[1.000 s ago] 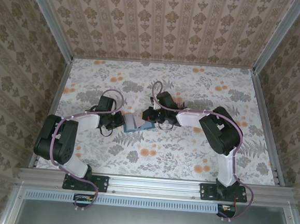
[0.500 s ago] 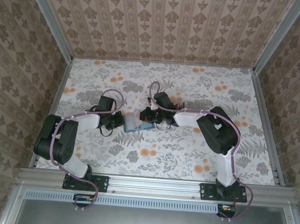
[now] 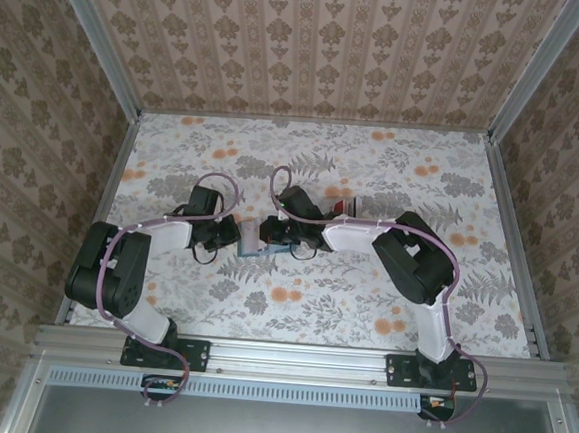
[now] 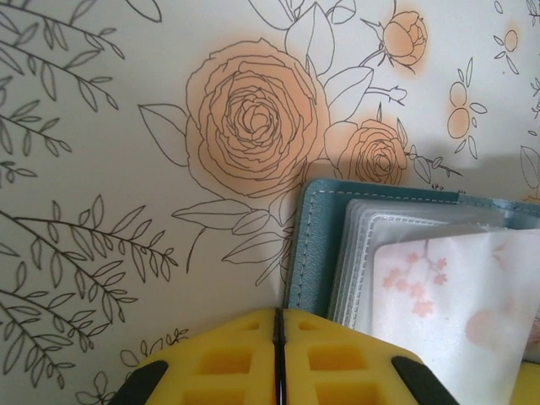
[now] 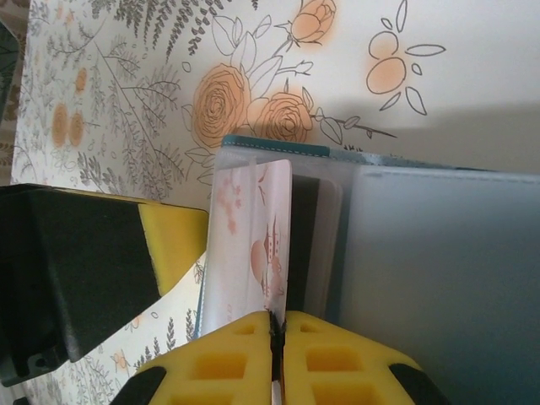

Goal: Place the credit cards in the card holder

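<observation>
**Overhead view.** Both my arms rise from the near edge of the desk (image 3: pixel 374 163) and bend inward. Their ends meet a little left of the desk's middle, well apart from all four edges. The card holder (image 3: pixel 252 244) lies there on the desk, between my left pincer (image 3: pixel 230 234) and my right pincer (image 3: pixel 273 233). From this height it is no more than a teal patch, and I cannot read either jaw. Just beyond my right forearm sits a small red item (image 3: pixel 345 209), too small to identify.

**Left wrist view.**
- My left pincer's yellow pads are pressed together with the seam closed, and nothing can be seen between them.
- They sit just beside the holder's edge; I cannot tell whether they touch it.
- This view adds the teal cover with pale stitching and a stack of clear sleeves inside it.
- A pale card (image 4: pixel 456 312) lies across the sleeves.

**Right wrist view.**
- My right pincer's pads are closed on the near edge of the pale card, pinching it at the seam.
- The card is white with a faint pink blossom print. It stands on edge, tilted over the open holder.
- This view adds the grip itself and a dark gap in the holder right beside the card.
- A frosted grey-blue sleeve panel lies flat on the holder's right half.
- One yellow pad of my left pincer is at the holder's left side.
- The teal rim runs along the holder's far edge.
</observation>
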`<state>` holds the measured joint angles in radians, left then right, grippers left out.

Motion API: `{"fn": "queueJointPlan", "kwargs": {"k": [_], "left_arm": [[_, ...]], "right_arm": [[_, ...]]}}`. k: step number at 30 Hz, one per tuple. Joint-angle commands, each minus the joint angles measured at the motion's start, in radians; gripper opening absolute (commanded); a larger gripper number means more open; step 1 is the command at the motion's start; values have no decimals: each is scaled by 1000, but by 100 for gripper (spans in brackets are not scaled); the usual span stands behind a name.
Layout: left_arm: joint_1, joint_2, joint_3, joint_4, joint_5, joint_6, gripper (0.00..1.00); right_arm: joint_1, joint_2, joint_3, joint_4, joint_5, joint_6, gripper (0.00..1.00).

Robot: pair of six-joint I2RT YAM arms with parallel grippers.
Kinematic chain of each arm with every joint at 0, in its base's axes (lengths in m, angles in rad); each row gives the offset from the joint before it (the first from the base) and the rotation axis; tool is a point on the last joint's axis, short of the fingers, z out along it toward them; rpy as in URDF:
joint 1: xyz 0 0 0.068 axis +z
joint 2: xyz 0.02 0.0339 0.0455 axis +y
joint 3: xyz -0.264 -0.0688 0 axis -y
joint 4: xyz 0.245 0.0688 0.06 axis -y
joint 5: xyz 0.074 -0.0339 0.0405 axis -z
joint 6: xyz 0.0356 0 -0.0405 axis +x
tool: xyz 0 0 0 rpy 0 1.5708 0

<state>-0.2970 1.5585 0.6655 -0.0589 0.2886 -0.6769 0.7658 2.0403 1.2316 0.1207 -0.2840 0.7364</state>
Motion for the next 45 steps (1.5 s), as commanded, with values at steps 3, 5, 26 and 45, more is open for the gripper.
{"fn": "queueJointPlan", "kwargs": {"k": [3,5,26,45], "left_arm": [[4,25,-33,3,-6,11,10],[5,21,-37,3,-6,10,9],[-1,8,-67,38,4,-13,8],[16,-45,179,-207,-81,121,17]], "right_arm": [[22,9,-36,-29,97,34,9],[21,5,-65,19,127,67,7],[107,-16,-135,147,232,161,13],[85,-256,-129,-171,221,-141,48]]}}
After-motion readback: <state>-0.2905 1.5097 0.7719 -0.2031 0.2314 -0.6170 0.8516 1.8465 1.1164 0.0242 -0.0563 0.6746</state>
